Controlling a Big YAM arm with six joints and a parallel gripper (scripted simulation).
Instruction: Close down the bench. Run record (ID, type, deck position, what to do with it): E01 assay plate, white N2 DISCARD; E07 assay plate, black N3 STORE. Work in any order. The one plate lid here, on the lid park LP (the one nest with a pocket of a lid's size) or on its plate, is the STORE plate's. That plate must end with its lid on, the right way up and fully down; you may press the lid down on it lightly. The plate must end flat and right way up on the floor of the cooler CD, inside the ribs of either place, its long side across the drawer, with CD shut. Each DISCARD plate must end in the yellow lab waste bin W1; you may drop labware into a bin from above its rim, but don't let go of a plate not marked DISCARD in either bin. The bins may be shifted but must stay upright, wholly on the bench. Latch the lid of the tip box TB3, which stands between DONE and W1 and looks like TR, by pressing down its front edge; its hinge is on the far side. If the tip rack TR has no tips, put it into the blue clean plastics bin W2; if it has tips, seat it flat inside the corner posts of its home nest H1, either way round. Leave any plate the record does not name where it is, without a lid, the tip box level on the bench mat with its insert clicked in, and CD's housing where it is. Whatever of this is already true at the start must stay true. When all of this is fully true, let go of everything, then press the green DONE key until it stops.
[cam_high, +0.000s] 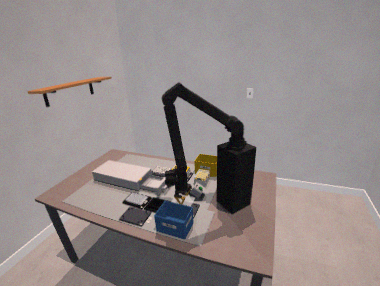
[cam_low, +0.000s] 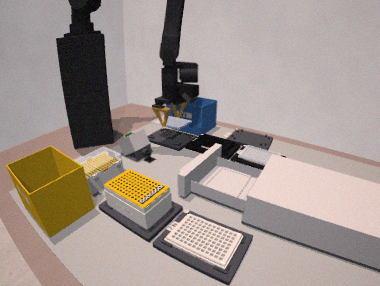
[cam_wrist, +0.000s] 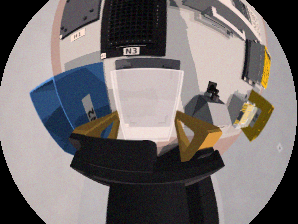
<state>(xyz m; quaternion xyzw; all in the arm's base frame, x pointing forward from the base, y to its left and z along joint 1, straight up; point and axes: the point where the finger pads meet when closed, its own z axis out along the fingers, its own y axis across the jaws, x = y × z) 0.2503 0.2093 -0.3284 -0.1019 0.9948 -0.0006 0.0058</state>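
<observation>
My gripper (cam_low: 170, 114) is shut on the pale plate lid (cam_wrist: 147, 99), held level a little above the dark lid park nest (cam_low: 171, 138), beside the blue bin W2 (cam_low: 202, 114). The lid also shows in the exterior view (cam_low: 178, 122). The black plate E07 (cam_wrist: 133, 19) sits without a lid on nest N3, just ahead of the lid in the wrist view. The white plate E01 (cam_low: 255, 155) sits on the nest beyond it. The cooler CD (cam_low: 310, 200) has its drawer (cam_low: 220, 180) pulled open and empty. The yellow bin W1 (cam_low: 45, 187) stands at the near left.
The tip rack with yellow tips (cam_low: 136, 192) sits on a dark nest. The tip box TB3 (cam_low: 101, 167) stands between it and W1. The grey DONE wedge (cam_low: 134, 143) is behind it. Another white plate (cam_low: 205, 238) lies on the front nest. The arm's black pedestal (cam_low: 85, 90) stands at the left.
</observation>
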